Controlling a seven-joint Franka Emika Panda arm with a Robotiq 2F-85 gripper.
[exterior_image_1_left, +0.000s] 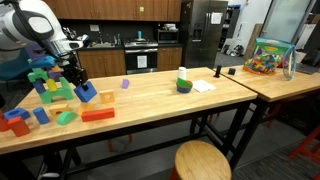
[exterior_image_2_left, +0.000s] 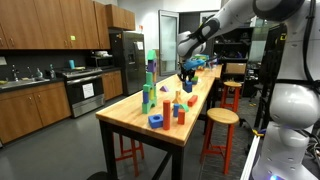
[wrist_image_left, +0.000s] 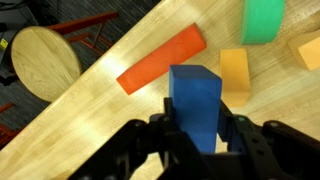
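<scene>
Blue block (wrist_image_left: 195, 100) is pinched between the closed-in fingers of the gripper (wrist_image_left: 195, 138) and is held over the wooden table (wrist_image_left: 90, 135), near its edge. Just beyond it a long red bar (wrist_image_left: 160, 62) is seen lying flat, with an orange block (wrist_image_left: 234, 72) beside it and a green half-round block (wrist_image_left: 262, 18) farther off. Off the table's edge, a round stool (wrist_image_left: 42, 62) is seen.
</scene>
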